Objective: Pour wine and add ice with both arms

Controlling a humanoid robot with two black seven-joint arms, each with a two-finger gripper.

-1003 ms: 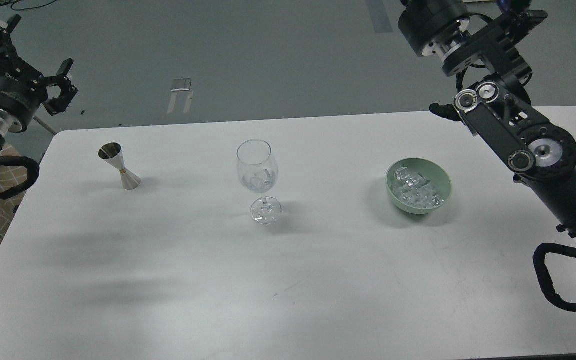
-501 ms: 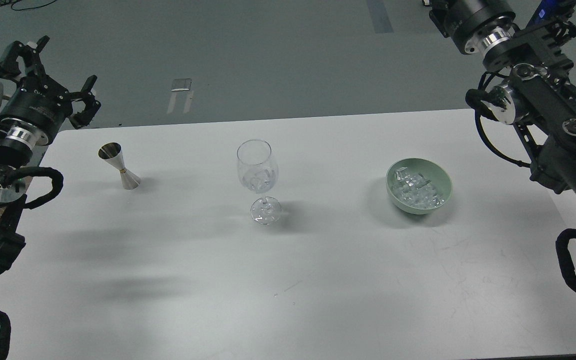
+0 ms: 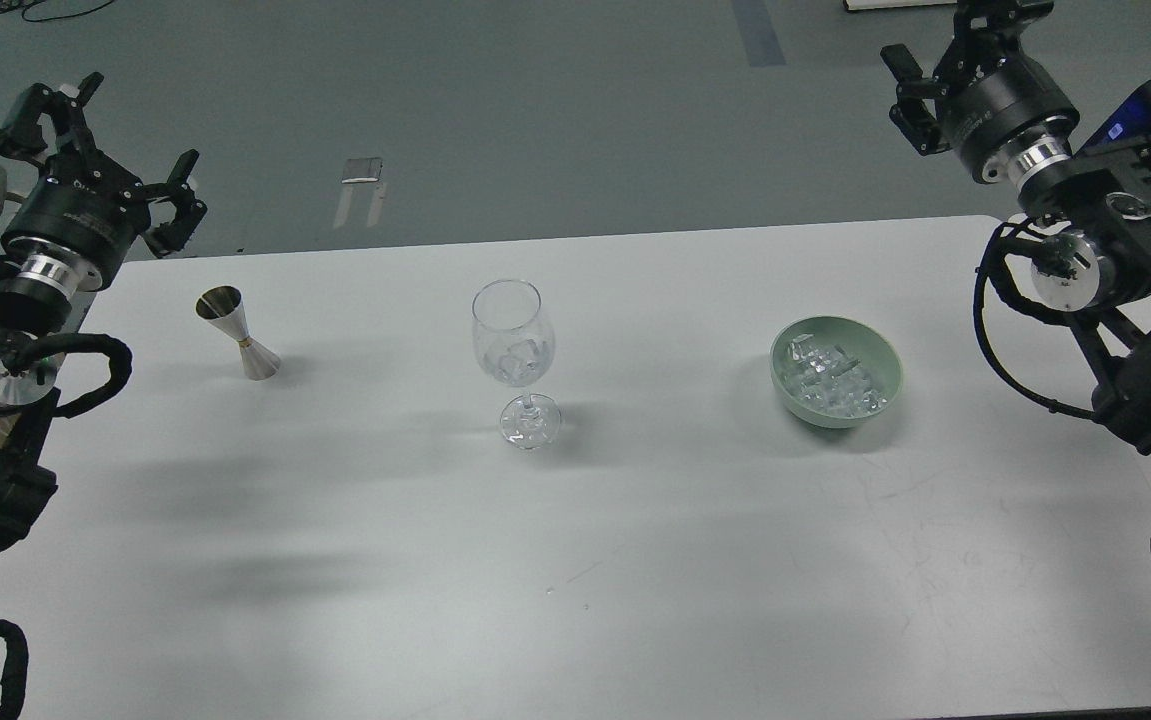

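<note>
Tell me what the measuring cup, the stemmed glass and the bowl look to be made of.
The jigger: polished metal, likely steel; its cones mirror the room, with a thin gold-toned band at the waist. The wine glass: clear glass, or possibly clear plastic; the table shows through it and its foot glints. The bowl: matte pale green, maybe ceramic or plastic; no sharp reflections to tell which.

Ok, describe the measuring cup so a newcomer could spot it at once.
Start at the white table and go to its far left corner. There stands the measuring cup, well left of the wine glass. It is the only metal item: a small silver hourglass shape.
</note>
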